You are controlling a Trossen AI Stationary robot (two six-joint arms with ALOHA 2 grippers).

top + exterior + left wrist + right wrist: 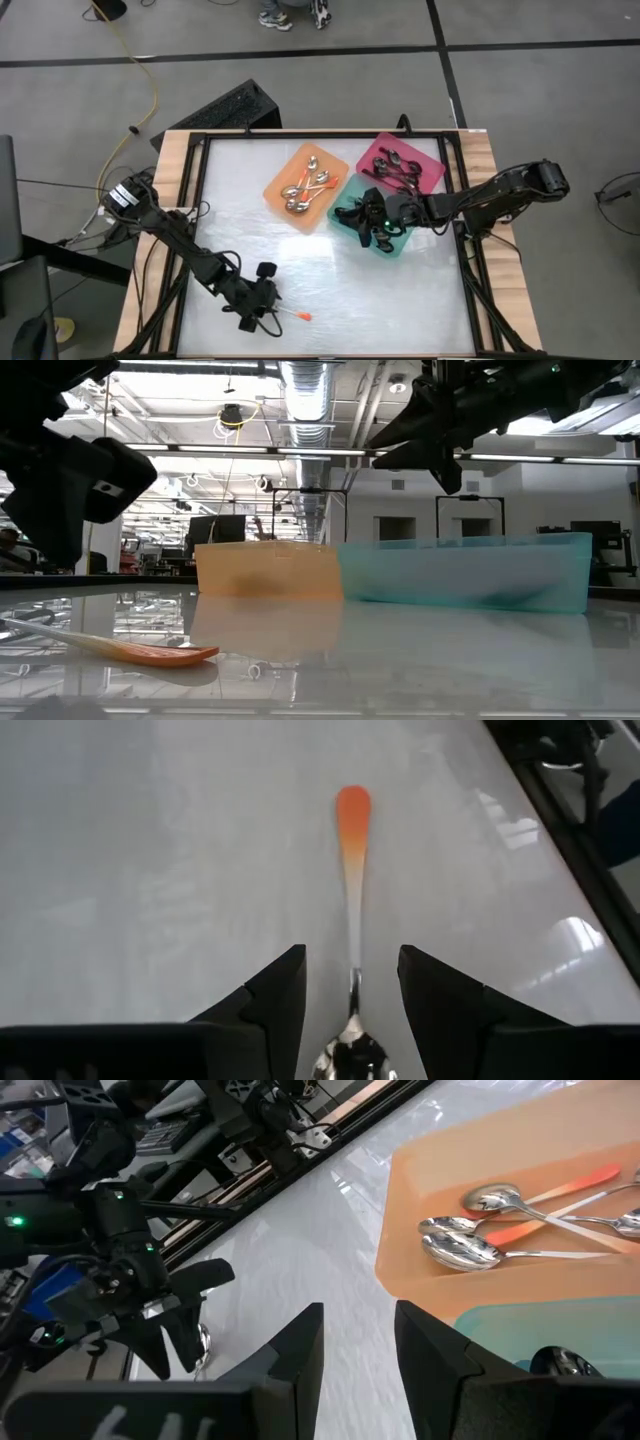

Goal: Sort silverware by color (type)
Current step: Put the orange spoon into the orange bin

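One spoon (352, 870) with a shiny bowl and an orange-tipped handle lies flat on the white table near its front edge, also visible in the high view as the spoon (295, 314). My left gripper (352, 988) is open just above it. Its two fingers stand on either side of the spoon's thin neck without touching it, and the handle points away from the gripper. My right gripper (362, 228) hovers open over the teal tray (400, 245) with nothing between its fingers (300, 1350). Several shiny orange-handled spoons (480, 1245) lie in the orange tray (280, 190).
A pink tray (432, 160) at the far right holds dark spoons. A dark spoon bowl (560, 1365) shows in the teal tray. The three trays sit close together at the far middle and right. A black frame (200, 200) rims the table.
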